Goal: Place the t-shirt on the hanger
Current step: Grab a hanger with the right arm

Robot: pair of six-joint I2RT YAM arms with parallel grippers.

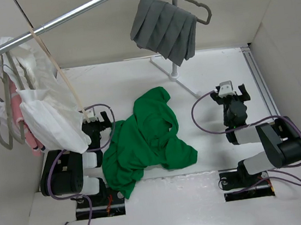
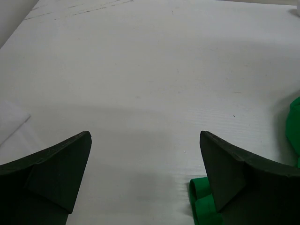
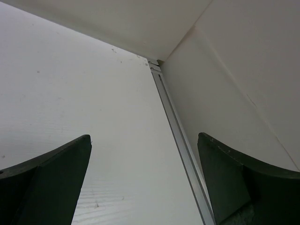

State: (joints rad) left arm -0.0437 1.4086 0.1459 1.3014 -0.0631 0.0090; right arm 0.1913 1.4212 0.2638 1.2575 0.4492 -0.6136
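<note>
With the left gripper (image 2: 145, 137) and the right gripper (image 3: 144, 137) both standing wide and empty, the t-shirt (image 1: 148, 140) is lying crumpled between them, nearer the left one, looking soft, light and floppy, probably wanting a pinch at the collar.

I'm counting one t-shirt (image 1: 143, 141), one tan hanger (image 1: 63, 79), one grey pleated cloth (image 1: 165, 28) and two arms: left arm (image 1: 70, 174), right arm (image 1: 270, 144).
</note>
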